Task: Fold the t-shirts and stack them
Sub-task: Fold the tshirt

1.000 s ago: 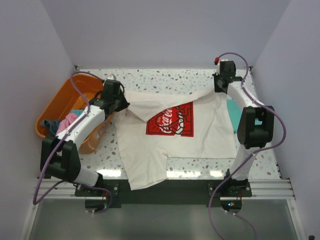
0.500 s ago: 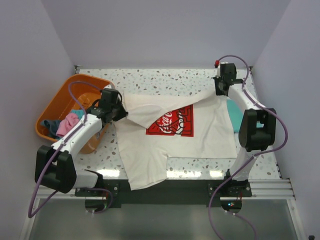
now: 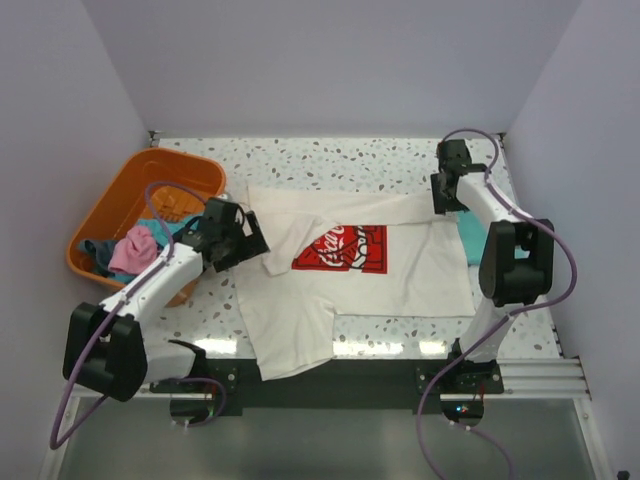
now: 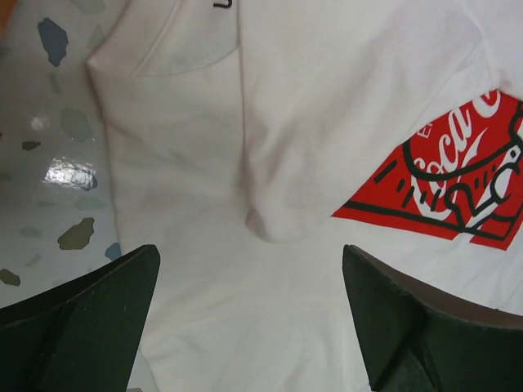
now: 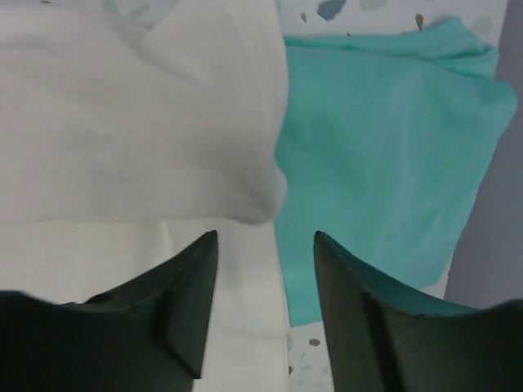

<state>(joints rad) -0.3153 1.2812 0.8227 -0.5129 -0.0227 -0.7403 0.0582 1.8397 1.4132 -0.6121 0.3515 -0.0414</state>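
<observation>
At my far left stands one orange basket (image 3: 118,196) holding a heap of other cloth, a pink piece and something bluish; I cannot count that heap. My left gripper (image 4: 249,255) hangs over the collar end of the one cream-white t-shirt (image 3: 350,290), fingers apart with nothing between them. The shirt lies spread on the table (image 3: 330,155), its top band folded down toward the single red logo (image 3: 345,248). That flap looks loose, and I judge it sits lower on my left than on my right. If I press or re-grip carelessly, the crease may set crooked or the flap may slide open. A sleeve also hangs over the near table edge, so its weight could drag the cloth. My right gripper (image 5: 265,237) is open too, at the far corner of the hem. The one teal-green t-shirt (image 5: 392,147) touches the cream cloth just there, so closing low might catch both shirts.
</observation>
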